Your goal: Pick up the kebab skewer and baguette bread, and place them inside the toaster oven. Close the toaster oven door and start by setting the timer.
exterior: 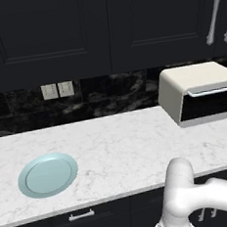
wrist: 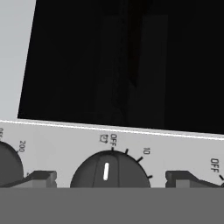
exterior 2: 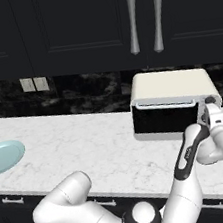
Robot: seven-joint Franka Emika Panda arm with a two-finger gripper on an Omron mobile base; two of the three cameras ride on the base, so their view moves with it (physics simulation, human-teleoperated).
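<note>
the claw [wrist: 111,179] is spread wide and holds nothing, its two dark tips one on each side of a round dark knob [wrist: 109,170] on the oven [exterior 2: 173,103] front. the knob's white mark points up at "off". past the tips lies the dark glass door [wrist: 127,61], shut. well off to the claw's left, a pale blue plate [exterior: 47,174] rests on the white marble counter [exterior: 124,149].

I have the arm [exterior 2: 189,160] stretched forward and right, gripper [wrist: 111,178] spread wide, one fingertip [wrist: 41,177] on each side.
</note>
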